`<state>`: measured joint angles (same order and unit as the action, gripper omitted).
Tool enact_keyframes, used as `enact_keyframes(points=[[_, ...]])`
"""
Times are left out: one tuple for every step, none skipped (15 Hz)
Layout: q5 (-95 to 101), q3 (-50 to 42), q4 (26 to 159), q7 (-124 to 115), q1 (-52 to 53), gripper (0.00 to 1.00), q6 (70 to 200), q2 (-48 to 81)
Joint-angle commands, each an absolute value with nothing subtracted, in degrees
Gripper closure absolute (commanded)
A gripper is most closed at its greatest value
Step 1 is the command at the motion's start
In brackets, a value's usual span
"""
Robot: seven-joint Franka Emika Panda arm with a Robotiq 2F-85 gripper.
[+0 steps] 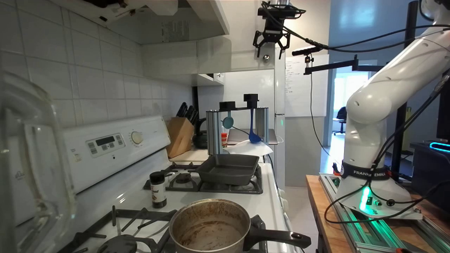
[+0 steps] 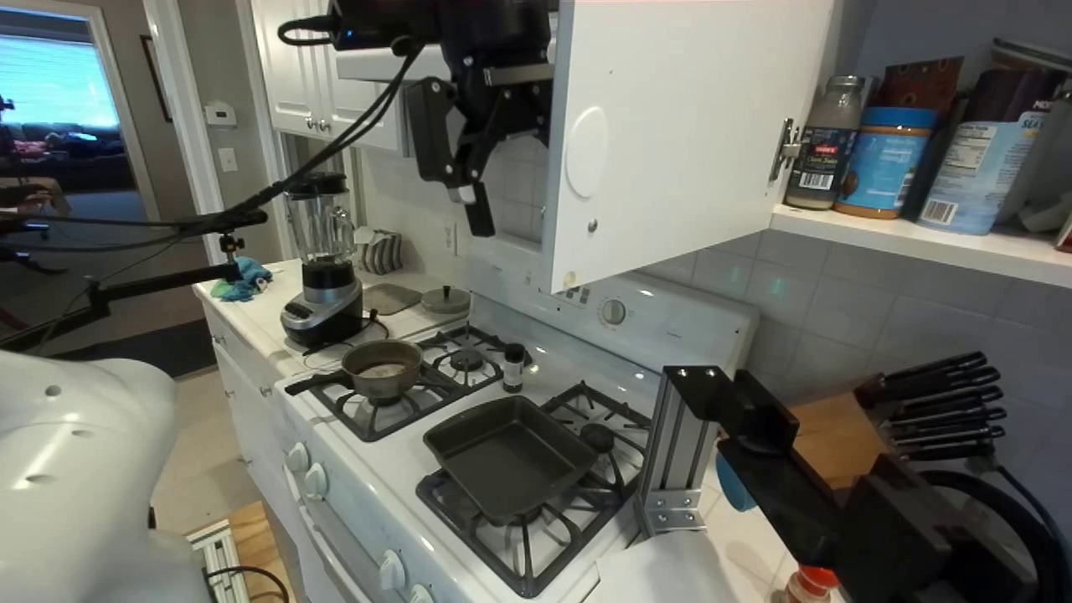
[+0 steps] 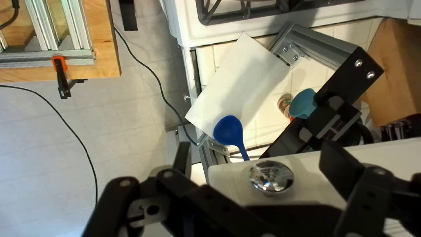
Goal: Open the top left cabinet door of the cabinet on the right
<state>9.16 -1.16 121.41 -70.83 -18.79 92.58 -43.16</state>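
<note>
Roughly between the jaws, spread wide and gripping nothing, find the chrome knob (image 3: pixel 270 177), probably slippery: pinch it squarely, expecting a stiff, light cabinet door (image 2: pixel 682 117).

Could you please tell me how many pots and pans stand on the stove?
2, both on the stove: the pot at the end nearer the blender, the rectangular pan nearer the knife block. The stove's top shows almost fully, so another is unlikely to be hidden.

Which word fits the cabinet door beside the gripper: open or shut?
Open: in an exterior view the cabinet door stands swung out, exposing its hinge and a stocked shelf.
</note>
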Motion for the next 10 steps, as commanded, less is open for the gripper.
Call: enact_keyframes(points=[[8.32,-1.49,123.41,-68.18,-16.41,0.0,93.49,-46.53],[8.28,-1.48,123.25,-66.99,-15.79,0.0,92.68,-46.86],[8.7,-1.19,123.13,-66.16,-15.58,0.0,91.88,-47.19],[9.8,-0.53,123.1,-65.73,-15.82,0.0,90.98,-47.63],[10.55,-0.21,123.12,-64.49,-15.68,0.0,90.0,-48.19],[11.36,0.15,123.28,-63.26,-15.66,0.0,89.08,-48.91],[11.77,0.14,123.1,-61.11,-15.25,0.0,87.6,-49.3],[12.5,0.29,123.3,-58.82,-14.89,0.0,86.37,-49.91],[13.11,0.31,123.41,-56.54,-14.58,0.0,85.6,-50.57],[13.96,0.25,123.56,-53.76,-14.18,0.0,84.79,-51.36]])
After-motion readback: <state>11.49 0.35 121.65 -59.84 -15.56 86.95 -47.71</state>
